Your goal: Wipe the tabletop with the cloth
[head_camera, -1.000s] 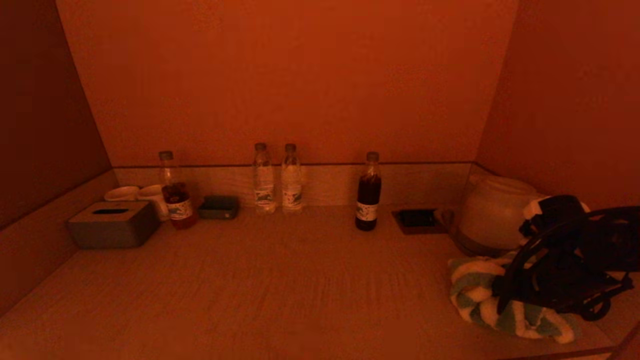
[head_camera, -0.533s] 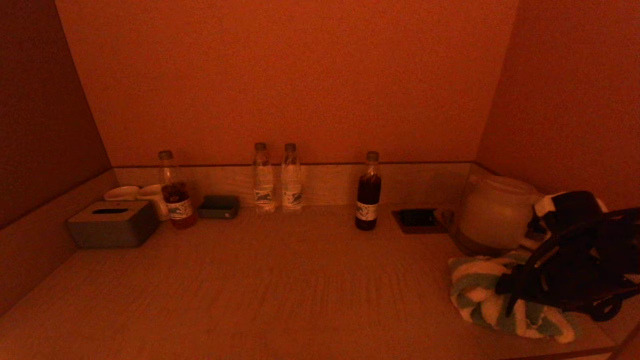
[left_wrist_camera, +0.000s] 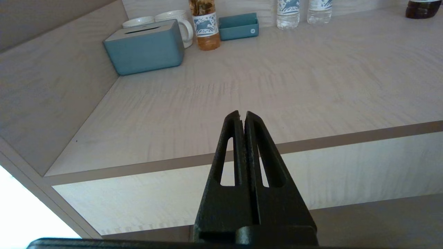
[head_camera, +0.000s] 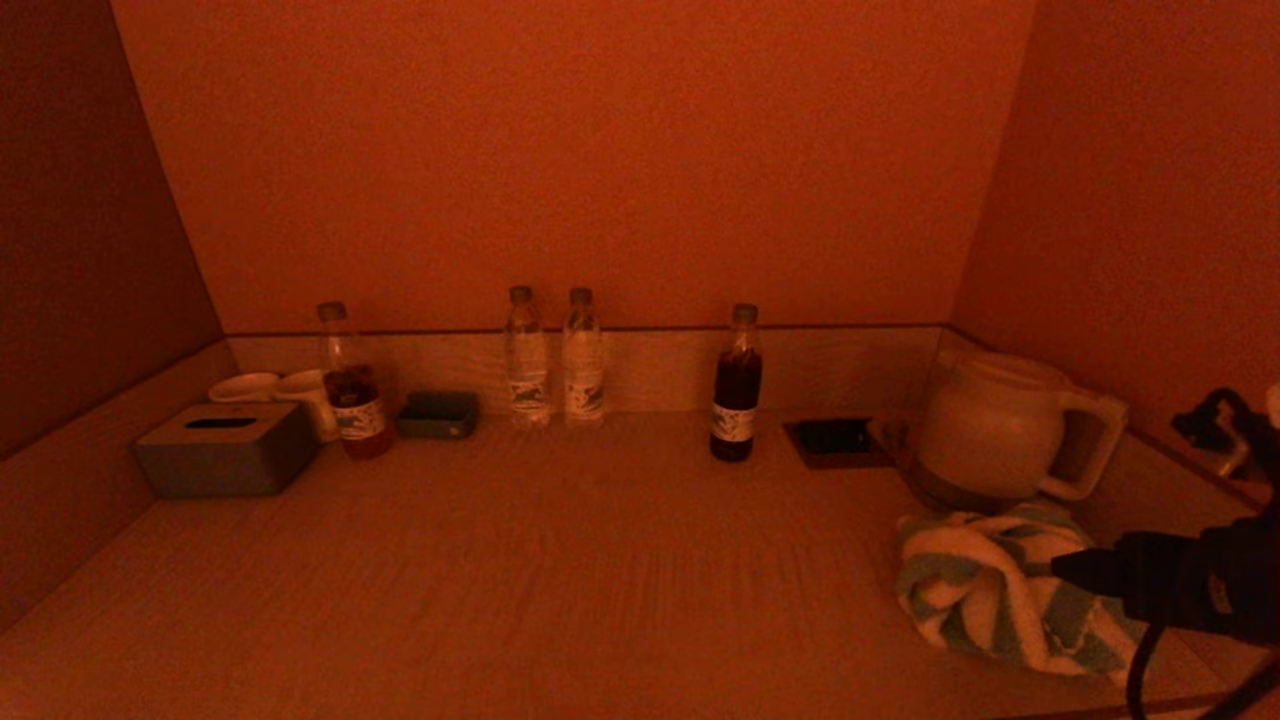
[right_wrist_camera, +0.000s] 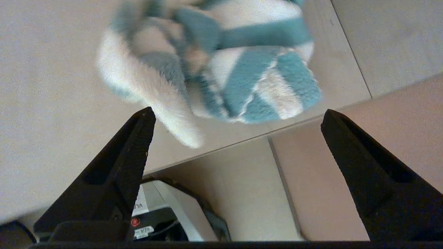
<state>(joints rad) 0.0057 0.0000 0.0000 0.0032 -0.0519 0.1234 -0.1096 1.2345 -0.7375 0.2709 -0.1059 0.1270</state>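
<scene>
The blue-and-white striped cloth lies crumpled on the pale wooden tabletop at the front right, near the front edge. My right gripper is at the cloth's right side, open and empty. In the right wrist view the cloth lies just beyond the wide-open right gripper, which hovers over the table's front edge. My left gripper is shut and empty, parked low in front of the table's front edge, and is out of the head view.
A white kettle stands just behind the cloth, beside a dark tray. Several bottles line the back wall. A tissue box, cups and a small box stand at the back left. Walls enclose three sides.
My right arm has drawn back to the right, off the cloth, uncovering the kettle's handle. The cloth stays in place on the table.
</scene>
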